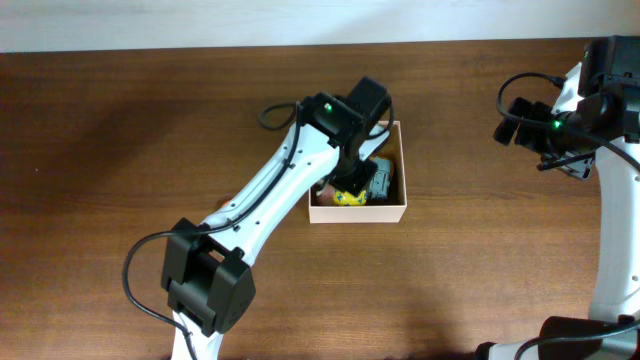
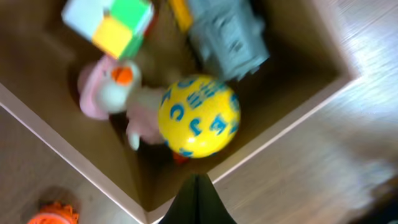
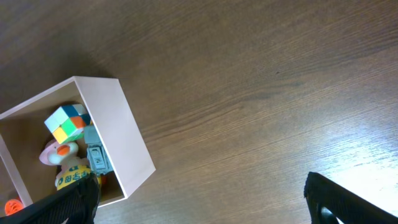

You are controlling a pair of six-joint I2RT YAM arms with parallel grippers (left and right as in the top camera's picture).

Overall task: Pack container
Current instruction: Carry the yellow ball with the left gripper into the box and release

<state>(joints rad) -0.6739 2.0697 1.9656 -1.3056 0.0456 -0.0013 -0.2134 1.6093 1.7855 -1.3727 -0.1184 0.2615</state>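
Note:
The container (image 1: 360,213) is a square shallow box with white walls and a tan inside, at the table's middle. It holds a yellow ball with blue letters (image 2: 199,116), a grey toy (image 2: 227,37), a pink and white duck toy (image 2: 115,93) and a coloured cube (image 2: 112,22). My left gripper (image 1: 350,180) hangs over the middle of the box; in the left wrist view its fingers (image 2: 199,190) are shut and empty above the ball. My right gripper (image 1: 507,120) is far to the right; its fingers (image 3: 200,186) are spread wide, with the box (image 3: 127,134) at the left.
A small orange toy (image 2: 53,213) lies on the table just outside the box's wall; it also shows in the right wrist view (image 3: 12,205). The brown wooden table (image 1: 120,130) runs to a white wall at the back.

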